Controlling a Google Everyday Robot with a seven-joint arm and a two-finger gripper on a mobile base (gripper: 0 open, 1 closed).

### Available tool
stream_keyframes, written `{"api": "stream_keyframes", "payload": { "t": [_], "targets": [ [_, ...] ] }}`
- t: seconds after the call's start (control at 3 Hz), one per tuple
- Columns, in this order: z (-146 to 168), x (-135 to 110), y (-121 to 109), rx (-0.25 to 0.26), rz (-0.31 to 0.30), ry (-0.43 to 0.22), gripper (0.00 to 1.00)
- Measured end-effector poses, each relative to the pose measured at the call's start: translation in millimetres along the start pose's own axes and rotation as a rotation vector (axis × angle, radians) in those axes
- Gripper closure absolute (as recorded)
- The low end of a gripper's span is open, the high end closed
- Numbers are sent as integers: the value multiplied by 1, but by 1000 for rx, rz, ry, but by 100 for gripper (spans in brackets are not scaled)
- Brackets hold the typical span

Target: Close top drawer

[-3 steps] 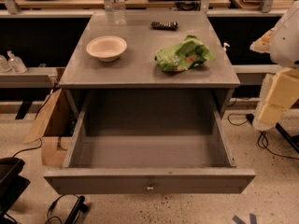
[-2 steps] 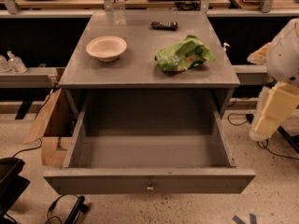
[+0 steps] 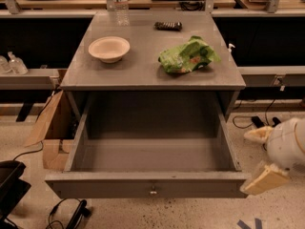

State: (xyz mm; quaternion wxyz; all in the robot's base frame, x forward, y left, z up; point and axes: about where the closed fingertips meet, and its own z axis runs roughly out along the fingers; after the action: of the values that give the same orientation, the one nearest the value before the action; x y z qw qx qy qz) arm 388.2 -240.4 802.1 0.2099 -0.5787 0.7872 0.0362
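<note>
The top drawer [image 3: 147, 187] is pulled far out of the grey cabinet [image 3: 152, 75]. Its plain grey front faces me with a small metal knob [image 3: 153, 191] at the centre, and its inside [image 3: 150, 151] is empty. The lower drawers are hidden behind the open front. My gripper [image 3: 261, 163], white and cream, is low at the right edge of the view. It sits just beside the drawer's front right corner, about level with the drawer front.
On the cabinet top are a cream bowl [image 3: 109, 48], a green chip bag [image 3: 188, 56], a water bottle [image 3: 121, 4] and a dark bar [image 3: 168, 26]. A cardboard box [image 3: 50, 132] stands left of the cabinet. Cables lie on the floor [image 3: 257, 120].
My arm and gripper have dropped from beside the cabinet top at the right down to the level of the drawer front. The drawer has not moved.
</note>
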Motion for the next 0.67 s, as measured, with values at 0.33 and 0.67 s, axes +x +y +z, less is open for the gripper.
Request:
{"api": "stream_keyframes", "payload": {
  "t": [0.33,0.67],
  "targets": [
    [49,37,36,15,46,-42,48],
    [78,42,84,29,42,-59,72]
  ]
}}
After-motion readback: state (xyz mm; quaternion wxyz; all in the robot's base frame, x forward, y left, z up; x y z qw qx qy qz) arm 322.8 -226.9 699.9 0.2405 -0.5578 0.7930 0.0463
